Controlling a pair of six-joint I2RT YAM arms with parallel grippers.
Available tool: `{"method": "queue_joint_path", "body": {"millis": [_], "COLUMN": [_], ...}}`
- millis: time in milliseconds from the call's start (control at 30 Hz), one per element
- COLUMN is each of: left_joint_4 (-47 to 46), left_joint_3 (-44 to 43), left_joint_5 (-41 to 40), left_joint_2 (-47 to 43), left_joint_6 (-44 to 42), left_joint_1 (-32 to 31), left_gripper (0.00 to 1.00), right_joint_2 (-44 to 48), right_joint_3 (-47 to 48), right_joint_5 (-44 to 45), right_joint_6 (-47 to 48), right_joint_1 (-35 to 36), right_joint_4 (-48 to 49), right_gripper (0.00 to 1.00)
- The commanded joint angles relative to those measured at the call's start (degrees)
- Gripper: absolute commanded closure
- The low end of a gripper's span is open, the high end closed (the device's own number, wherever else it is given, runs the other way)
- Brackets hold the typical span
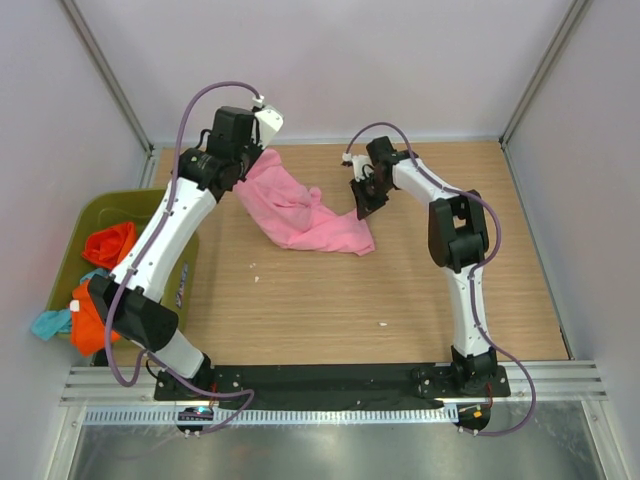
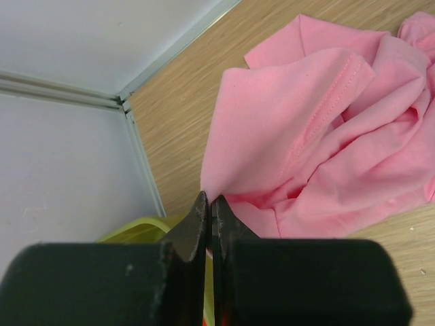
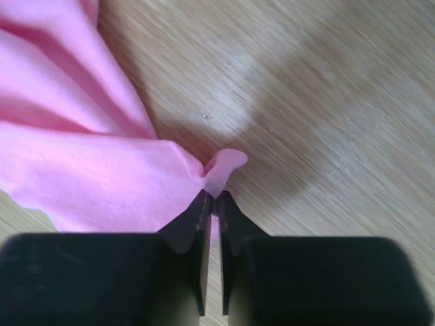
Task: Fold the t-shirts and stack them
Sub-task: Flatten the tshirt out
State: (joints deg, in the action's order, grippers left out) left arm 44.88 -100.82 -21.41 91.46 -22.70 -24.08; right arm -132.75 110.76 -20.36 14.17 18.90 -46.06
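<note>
A crumpled pink t-shirt [image 1: 300, 215] hangs and lies across the far middle of the wooden table. My left gripper [image 1: 243, 170] is shut on its upper left corner and holds that corner raised; in the left wrist view the pink t-shirt [image 2: 319, 129] runs away from the closed left gripper [image 2: 209, 201]. My right gripper [image 1: 362, 205] is shut on a pinch of its right edge; in the right wrist view the pink t-shirt [image 3: 88, 170] bunches at the closed right gripper [image 3: 213, 198].
A yellow-green bin [image 1: 90, 215] stands off the table's left side, holding orange [image 1: 108, 243] and teal [image 1: 50, 322] garments. Its rim [image 2: 136, 227] shows in the left wrist view. White walls enclose the table on three sides.
</note>
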Motion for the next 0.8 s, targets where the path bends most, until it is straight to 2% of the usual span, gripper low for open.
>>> {"method": "queue_joint_path", "body": {"millis": [0,133,367,500,633,767], "left_joint_4": [-0.8,-1.4,-3.6,-3.9,-3.8,-3.8], "left_joint_3": [-1.6,-2.5,-10.9,-17.0,-21.0,-22.8], "left_joint_5": [0.1,-0.3,-2.4,-1.9,-1.3,-0.5], "left_joint_2": [-0.8,-0.1,2.1,2.7,2.6,1.0], "left_joint_6": [0.7,0.8,-1.0,-1.3,-2.8,-3.6], "left_joint_1": [0.5,1.0,1.3,1.1,0.5,-0.3], "left_gripper": [1.00,1.00,1.00,1.00,1.00,1.00], "right_joint_2": [2.0,6.5,26.0,42.7,53.9,61.0], "right_joint_3": [2.2,1.6,0.3,-8.5,-14.5,-19.3], "right_joint_5": [-1.5,0.1,11.7,15.3,18.2,20.1], "right_joint_6": [1.5,2.5,7.3,10.9,11.7,11.0], "right_joint_1": [-0.3,-1.9,-7.9,-9.8,-9.8,-9.8], "right_joint_4": [-1.0,-2.2,0.8,8.5,14.1,15.0], "right_gripper": [0.96,0.99,0.99,0.99,0.99,0.99]}}
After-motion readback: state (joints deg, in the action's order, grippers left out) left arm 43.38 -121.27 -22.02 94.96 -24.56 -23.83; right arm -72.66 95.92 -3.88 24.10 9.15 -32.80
